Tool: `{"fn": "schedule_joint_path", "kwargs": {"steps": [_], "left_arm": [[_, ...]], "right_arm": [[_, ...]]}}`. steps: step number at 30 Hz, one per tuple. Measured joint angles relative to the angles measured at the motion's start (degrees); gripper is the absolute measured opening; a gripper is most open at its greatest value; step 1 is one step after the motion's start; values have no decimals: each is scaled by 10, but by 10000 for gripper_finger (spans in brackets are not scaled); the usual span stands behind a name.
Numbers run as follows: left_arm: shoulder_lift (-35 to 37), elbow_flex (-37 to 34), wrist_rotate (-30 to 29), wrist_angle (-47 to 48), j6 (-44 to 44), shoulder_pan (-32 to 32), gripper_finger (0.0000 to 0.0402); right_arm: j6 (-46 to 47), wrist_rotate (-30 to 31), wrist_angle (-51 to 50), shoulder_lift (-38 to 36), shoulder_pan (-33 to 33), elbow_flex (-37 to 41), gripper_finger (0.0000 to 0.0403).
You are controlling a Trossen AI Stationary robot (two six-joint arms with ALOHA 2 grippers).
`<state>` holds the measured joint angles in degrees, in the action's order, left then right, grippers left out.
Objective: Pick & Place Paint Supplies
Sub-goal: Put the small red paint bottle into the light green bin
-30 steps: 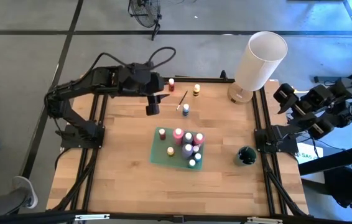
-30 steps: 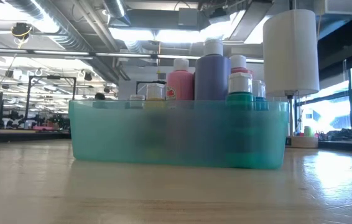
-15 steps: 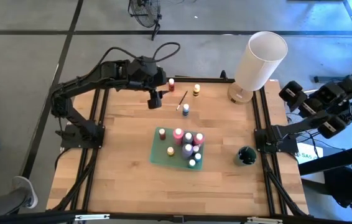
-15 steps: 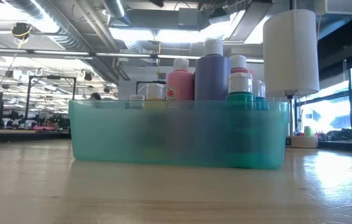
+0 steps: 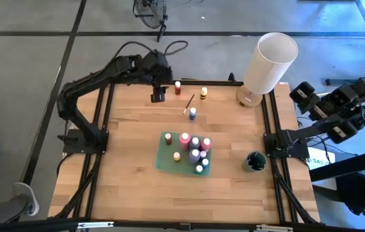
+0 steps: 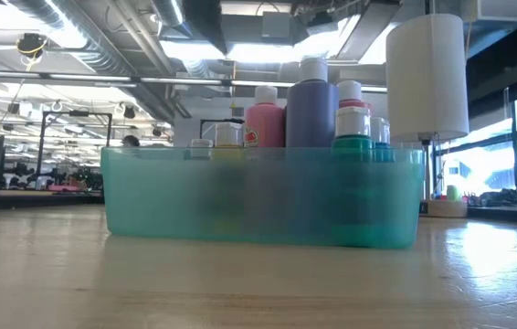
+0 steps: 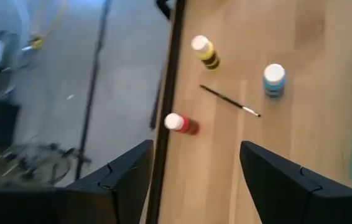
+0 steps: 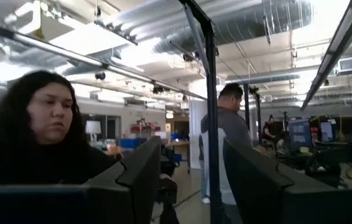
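While the wooden table (image 5: 124, 174) filled most of the high view, the large white cylinder (image 5: 269, 62) stood at its far right corner. Near the middle sat the green tray (image 5: 164, 156), crowded with upright paint bottles (image 5: 194, 154); in the low view the pink bottle (image 6: 264, 119) carried a small label too blurred to read, beside a taller purple bottle (image 6: 311, 105). A dark round pot (image 5: 255, 161) rested to the tray's right. The left gripper (image 5: 157, 96) hovered over the far edge, its fingers spread apart and empty. The right gripper (image 8: 185, 180) was parked off the table's right side, fingers parted with nothing between them. Along the far edge, still outside the tray, stood a red bottle (image 7: 181, 123), a yellow bottle (image 7: 204, 51) and a blue bottle (image 7: 273, 80), with a thin brush (image 7: 229, 101) lying between them.
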<state>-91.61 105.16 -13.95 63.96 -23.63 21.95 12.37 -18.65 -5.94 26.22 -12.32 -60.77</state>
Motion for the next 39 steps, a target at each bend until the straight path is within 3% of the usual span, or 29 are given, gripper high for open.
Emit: {"fn": "schedule_joint_path", "kwargs": {"steps": [7, 11, 17, 27, 39], "left_arm": [[-31, -18, 138, -88, -102, 91, 226], [-63, -18, 160, -111, -141, 128, 226], [-126, -18, 209, -116, -139, 169, 224], [-202, -18, 207, -128, -214, 180, 224], [-238, -18, 233, -150, -194, 202, 223]], "right_arm": [[-15, 31, 28, 47, 0, 0, 178], [-43, 51, 23, 72, 0, -24, 178], [-84, 21, 20, 104, -2, -67, 178], [-84, 21, 9, 144, -2, -102, 178], [-68, 21, 5, 153, -2, -102, 178]]}}
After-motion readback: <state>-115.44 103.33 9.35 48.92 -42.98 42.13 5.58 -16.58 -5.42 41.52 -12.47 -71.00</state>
